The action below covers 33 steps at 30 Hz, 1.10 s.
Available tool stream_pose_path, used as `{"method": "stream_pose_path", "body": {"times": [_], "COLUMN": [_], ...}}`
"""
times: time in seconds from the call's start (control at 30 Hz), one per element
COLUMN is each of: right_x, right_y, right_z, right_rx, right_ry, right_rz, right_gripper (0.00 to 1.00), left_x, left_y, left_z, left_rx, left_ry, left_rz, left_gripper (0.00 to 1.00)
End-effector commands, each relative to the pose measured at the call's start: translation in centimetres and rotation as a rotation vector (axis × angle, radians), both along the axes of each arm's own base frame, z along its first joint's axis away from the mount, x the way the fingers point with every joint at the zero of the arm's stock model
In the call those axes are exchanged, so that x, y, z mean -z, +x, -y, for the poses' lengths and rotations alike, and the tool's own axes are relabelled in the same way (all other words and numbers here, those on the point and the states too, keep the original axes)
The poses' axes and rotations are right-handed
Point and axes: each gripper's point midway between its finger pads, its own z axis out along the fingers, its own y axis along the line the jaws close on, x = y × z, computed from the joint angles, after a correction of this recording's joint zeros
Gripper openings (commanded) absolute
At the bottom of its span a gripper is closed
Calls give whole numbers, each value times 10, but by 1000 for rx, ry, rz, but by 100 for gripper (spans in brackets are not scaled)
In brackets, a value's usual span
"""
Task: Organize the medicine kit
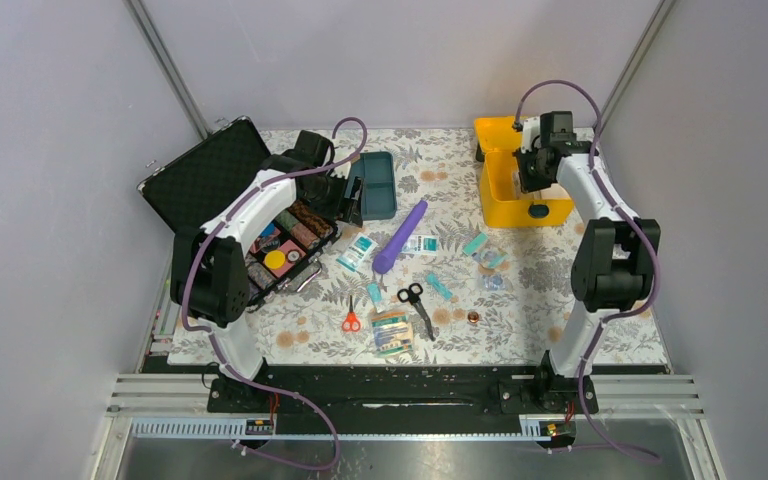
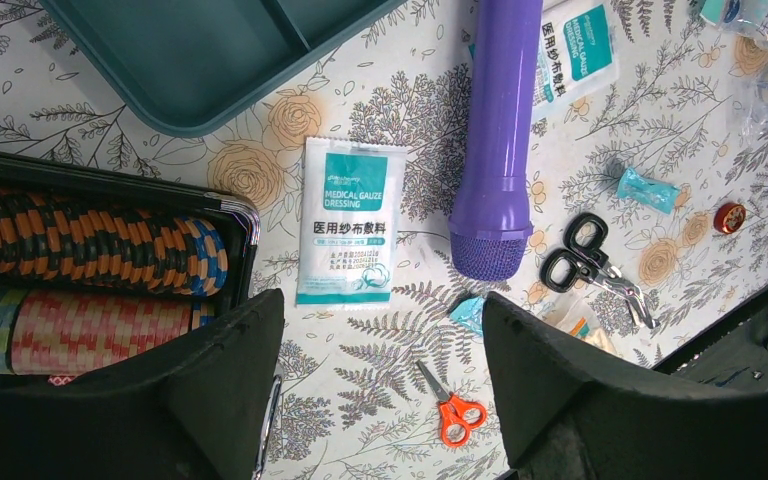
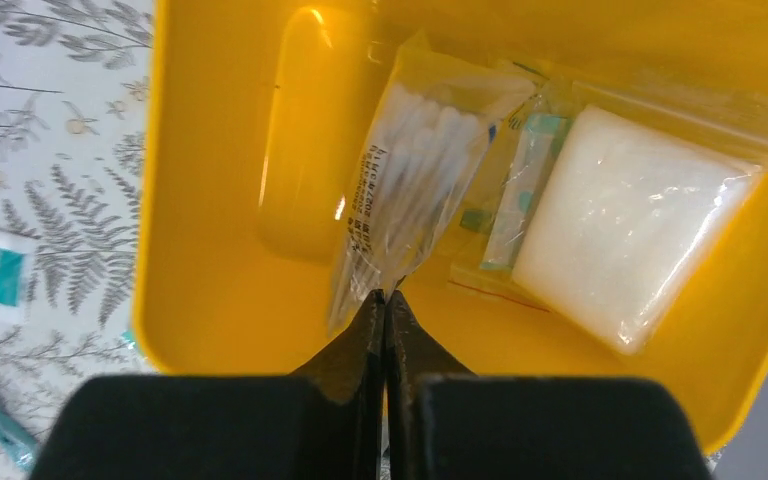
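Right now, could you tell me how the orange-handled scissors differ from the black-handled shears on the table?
The orange-handled scissors have bright orange finger loops, while the black-handled shears have black ones. The orange-handled scissors are clearly the smaller pair; the black-handled shears are longer and heavier-looking. The orange-handled scissors also lie further toward the left arm's side. Both lie flat and closed on the floral table.

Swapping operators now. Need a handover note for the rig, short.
Left gripper: open, empty, over the table beside the black case.
Right gripper: shut, apparently pinching the swab bag inside the yellow kit.
Done: swab bag, white pad and a small packet are in the kit.
Left: gauze packet, purple microphone, black scissors, orange scissors and teal tray lie outside the kit.
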Motion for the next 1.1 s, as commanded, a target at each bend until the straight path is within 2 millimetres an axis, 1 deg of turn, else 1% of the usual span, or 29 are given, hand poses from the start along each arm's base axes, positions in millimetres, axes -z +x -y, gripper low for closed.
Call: {"method": "stream_pose_path", "body": {"times": [0.0,0.07,0.13,0.2,0.27,0.37,0.43,0.53,0.6,0.63,0.7,0.73,0.8,0.83,0.87,0.9,0.97,1.03,1.07], "right_x": [10,21,25,18,8,-10,-25,-53,-68,-73,-74,-72,-56,-42,-35,-24,2,21,30], "right_y": [13,17,22,27,31,26,18,0,-17,-29,-54,-69,-97,-112,-124,-135,-153,-161,-162], "right_z": [13,16,20,24,22,16,8,-6,-23,-33,-52,-60,-75,-83,-86,-90,-97,-98,-98], "right_rx": [26,19,21,40,39,23,-6,-57,-132,-186,-301,-370,-518,-630,-679,-749,-862,-915,-923], "right_ry": [-82,-104,-126,-140,-130,-96,-58,3,66,102,145,145,118,85,75,46,-16,-67,-88], "right_rz": [7,-10,-16,4,30,52,68,116,135,133,123,121,81,52,20,-10,-81,-152,-184], "right_gripper": [0,15,21,29,36,40,40,44,48,50,53,55,57,58,59,59,60,62,67], "left_x": [-28,-29,-29,-28,-27,-25,-26,-26,-25,-25,-23,-23,-23,-22,-23,-23,-24,-25,-25], "left_y": [5,3,1,0,-1,-1,0,1,1,2,2,2,4,4,5,6,7,7,6], "left_z": [-1,-3,-5,-5,-6,-6,-5,-5,-5,-5,-3,-1,1,2,2,2,3,3,3], "left_rx": [4,22,24,27,28,27,29,28,25,27,25,24,21,22,23,23,24,24,24], "left_ry": [-7,6,11,14,20,20,16,18,19,16,9,4,-4,-7,-9,-10,-13,-14,-13], "left_rz": [96,114,113,114,116,110,109,110,107,104,96,92,84,82,82,82,84,86,86], "left_gripper": [72,72,72,72,72,72,72,72,72,72,72,73,72,72,73,72,72,72,73]}}
